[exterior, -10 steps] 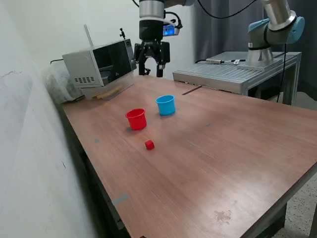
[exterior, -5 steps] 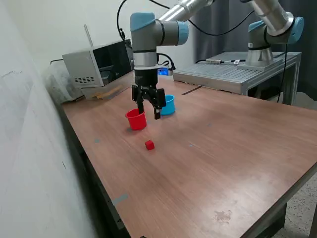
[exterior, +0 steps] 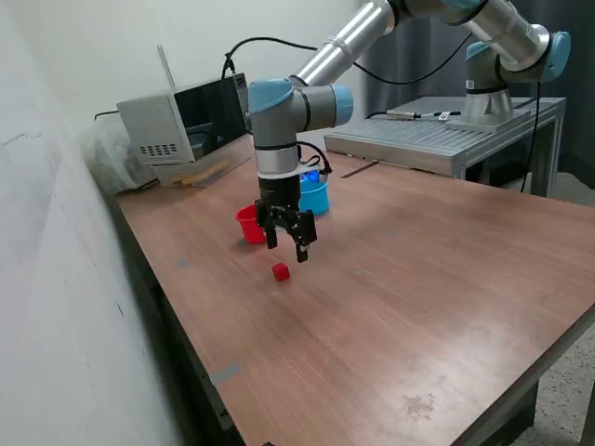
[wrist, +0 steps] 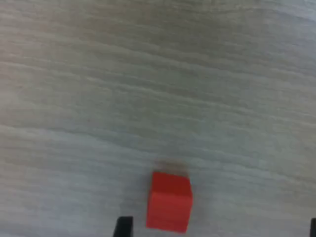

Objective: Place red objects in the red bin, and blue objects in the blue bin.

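1. Exterior view: a brown wood-grain table stands against a white wall, with a grey microwave-like box at the back; the black two-finger gripper, jaws spread and empty, has dropped lower than half a second ago, just above the small red cube, hiding part of the red plastic cup beside the light-blue plastic cup
2. Wrist view: the cube sits alone on the table

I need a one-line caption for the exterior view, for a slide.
Open claw hovers above a red cube on the table, with the red cup and blue cup behind.
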{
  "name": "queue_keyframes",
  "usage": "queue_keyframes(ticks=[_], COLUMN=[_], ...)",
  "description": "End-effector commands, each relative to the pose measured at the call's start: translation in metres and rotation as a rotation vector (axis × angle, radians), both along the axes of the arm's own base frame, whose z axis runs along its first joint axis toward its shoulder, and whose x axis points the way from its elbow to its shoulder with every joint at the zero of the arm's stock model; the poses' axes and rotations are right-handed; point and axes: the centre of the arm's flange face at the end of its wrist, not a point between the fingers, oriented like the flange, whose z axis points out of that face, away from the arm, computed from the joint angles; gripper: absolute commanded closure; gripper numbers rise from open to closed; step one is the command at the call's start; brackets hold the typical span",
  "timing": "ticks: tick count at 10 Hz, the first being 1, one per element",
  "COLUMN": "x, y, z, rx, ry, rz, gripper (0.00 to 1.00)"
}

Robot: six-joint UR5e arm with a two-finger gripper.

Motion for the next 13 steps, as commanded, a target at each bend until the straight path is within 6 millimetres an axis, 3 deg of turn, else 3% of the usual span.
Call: queue_keyframes(ticks=[1,10,11,13], x=[-0.003,-0.005,-0.004,-0.003], y=[0.004,0.013,0.012,0.011], z=[-0.011,-0.012,-0.02,-0.022], rx=[0.0,0.018,0.017,0.015], ry=[-0.003,0.017,0.014,0.018], rz=[-0.006,-0.062,-0.068,-0.072], gripper=[0.0,0.0,1.0,1.0])
